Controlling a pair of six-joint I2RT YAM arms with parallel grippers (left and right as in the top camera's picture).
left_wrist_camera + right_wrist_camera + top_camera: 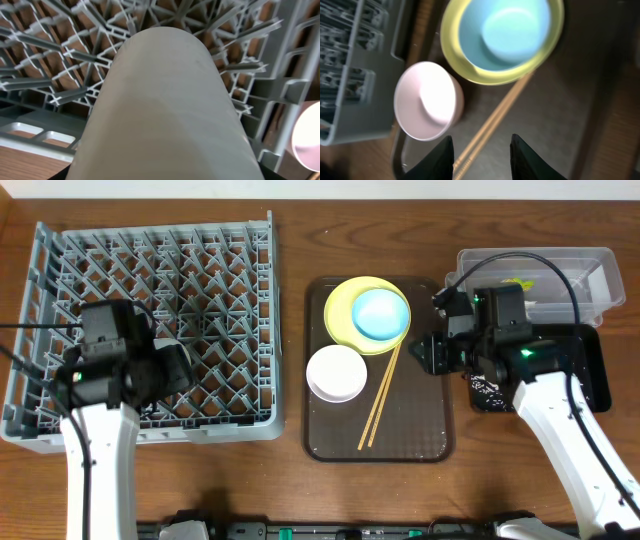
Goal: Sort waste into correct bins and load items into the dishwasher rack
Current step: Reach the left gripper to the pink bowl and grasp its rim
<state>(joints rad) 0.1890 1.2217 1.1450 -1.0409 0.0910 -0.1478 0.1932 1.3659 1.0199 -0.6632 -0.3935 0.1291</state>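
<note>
The grey dishwasher rack (150, 280) fills the left of the table. My left gripper (175, 365) hangs over its front right part, shut on the small pale cup (165, 110), which lies sideways and fills the left wrist view above the rack's pegs (65, 55). On the brown tray, the light blue bowl (381, 313) sits in the yellow plate (345, 310), with the white bowl (336, 372) and the chopsticks (381, 400) beside them. My right gripper (482, 150) is open above the chopsticks (495, 122), holding nothing. A wrapper (520, 283) lies in the clear tub (590, 265). Rice grains (485, 390) lie in the black tray (597, 380).
The brown serving tray (420, 430) lies between the rack and the two bins. My right arm reaches in over the black tray and the brown tray's right edge. Bare wooden table (290, 480) shows along the front.
</note>
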